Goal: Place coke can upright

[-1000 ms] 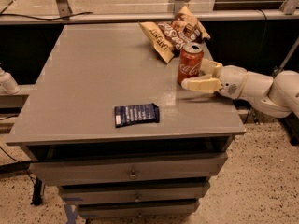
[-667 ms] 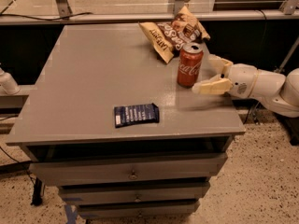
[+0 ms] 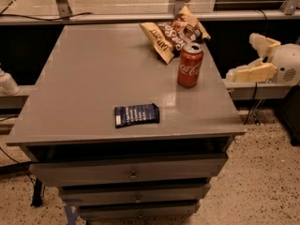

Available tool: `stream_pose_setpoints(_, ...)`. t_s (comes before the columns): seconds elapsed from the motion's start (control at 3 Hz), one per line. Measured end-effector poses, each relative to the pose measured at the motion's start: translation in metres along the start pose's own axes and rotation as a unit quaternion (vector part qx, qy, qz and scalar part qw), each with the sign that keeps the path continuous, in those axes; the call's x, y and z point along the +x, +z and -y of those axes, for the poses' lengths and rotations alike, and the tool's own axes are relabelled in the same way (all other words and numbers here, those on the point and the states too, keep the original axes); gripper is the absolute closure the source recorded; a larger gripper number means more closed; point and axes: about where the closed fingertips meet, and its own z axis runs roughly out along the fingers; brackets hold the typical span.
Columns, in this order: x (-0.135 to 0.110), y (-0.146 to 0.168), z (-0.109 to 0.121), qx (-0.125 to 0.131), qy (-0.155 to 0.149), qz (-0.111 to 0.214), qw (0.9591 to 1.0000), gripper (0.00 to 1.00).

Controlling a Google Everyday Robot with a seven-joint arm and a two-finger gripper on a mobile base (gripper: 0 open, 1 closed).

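Observation:
The red coke can (image 3: 190, 65) stands upright near the right edge of the grey cabinet top (image 3: 103, 74), its silver top facing up. My gripper (image 3: 249, 57) is off to the right of the cabinet, past its right edge and apart from the can. Its two cream fingers (image 3: 247, 72) are spread open and hold nothing.
A brown-and-cream crisp bag (image 3: 173, 33) lies just behind the can at the back right. A flat dark blue packet (image 3: 136, 115) lies near the front edge. The cabinet has drawers (image 3: 133, 175) below. A rail and dark gap run behind the cabinet.
My gripper has pulled back to the right, off the cabinet top. The can stays standing upright.

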Motion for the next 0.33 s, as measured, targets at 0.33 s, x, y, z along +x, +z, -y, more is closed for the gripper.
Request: stream_pose_setpoints(0.33, -0.0055, -0.0025, 0.0003, 0.003, -0.005, 0.0, 1.0, 0.0)
